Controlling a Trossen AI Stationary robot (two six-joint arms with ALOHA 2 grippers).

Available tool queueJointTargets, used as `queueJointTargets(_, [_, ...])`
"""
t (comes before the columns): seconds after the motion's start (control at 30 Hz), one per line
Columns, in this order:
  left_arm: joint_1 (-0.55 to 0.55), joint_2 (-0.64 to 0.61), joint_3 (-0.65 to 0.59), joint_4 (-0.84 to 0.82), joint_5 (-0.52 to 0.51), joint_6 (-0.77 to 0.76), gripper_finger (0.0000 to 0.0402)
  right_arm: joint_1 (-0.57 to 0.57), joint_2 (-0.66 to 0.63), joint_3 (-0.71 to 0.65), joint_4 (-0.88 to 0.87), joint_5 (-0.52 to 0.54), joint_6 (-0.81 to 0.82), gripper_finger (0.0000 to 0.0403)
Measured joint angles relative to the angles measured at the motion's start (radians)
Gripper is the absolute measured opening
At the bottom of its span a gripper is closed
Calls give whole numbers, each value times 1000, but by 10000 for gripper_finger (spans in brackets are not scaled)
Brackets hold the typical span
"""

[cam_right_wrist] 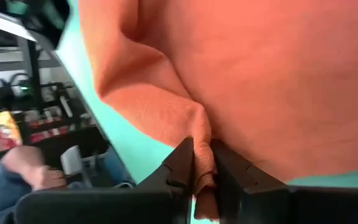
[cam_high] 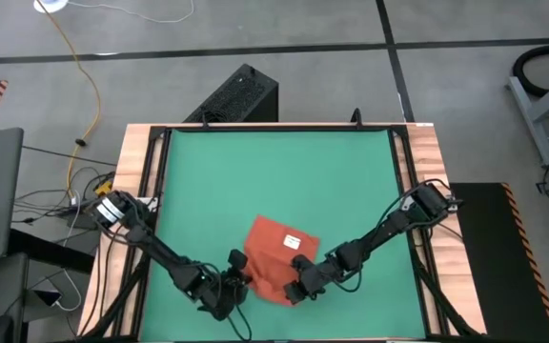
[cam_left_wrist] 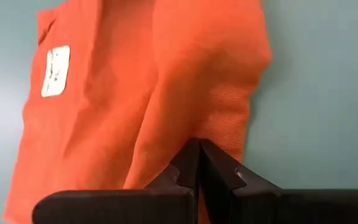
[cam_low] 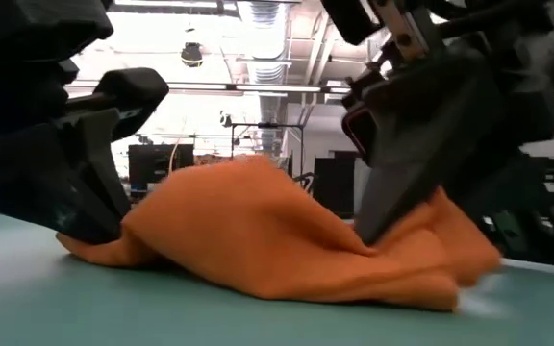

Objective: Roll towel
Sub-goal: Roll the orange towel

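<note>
Towel [cam_high: 276,255] lies bunched on the green mat [cam_high: 274,171] between both claws, left gripper [cam_left_wrist: 199,163] clamped on one edge, right gripper [cam_right_wrist: 202,167] pinching a fold opposite.

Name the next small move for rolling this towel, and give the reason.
Probably open the right gripper to let go of its fold, keeping the left one shut on its edge. The left gripper is shut on one near corner and the right gripper pinches a fold at the other; the lifted edge is humped, not yet turned over.
</note>
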Motion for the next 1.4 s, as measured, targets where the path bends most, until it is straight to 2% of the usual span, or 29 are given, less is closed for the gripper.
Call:
queueJointTargets(0.1, [11, -2, -2, -9, 34, -20, 0, 26, 0, 0, -43, 33, 7, 69])
queueJointTargets(0.5, [13, 1, -4, -14, 102, -46, 0, 151, -46, 0, -129, 285, -29, 71])
queueJointTargets(0.67, [17, 3, -4, 25, 124, -42, 0, 184, -81, 34, -307, 347, -81, 72])
queueJointTargets(0.83, [28, 4, -4, 52, 160, -39, 0, 205, -111, 77, -435, 347, -163, 72])
queueJointTargets(1.0, [28, 4, -5, 62, 154, -39, 0, 199, -98, 102, -422, 342, -255, 72])
queueJointTargets(1.23, [28, 5, -6, 81, 147, -38, 0, 147, -96, 101, -407, 256, -349, 72])
queueJointTargets(1.4, [28, 4, -6, 78, 144, -38, 0, 135, -96, 101, -396, 253, -417, 74])
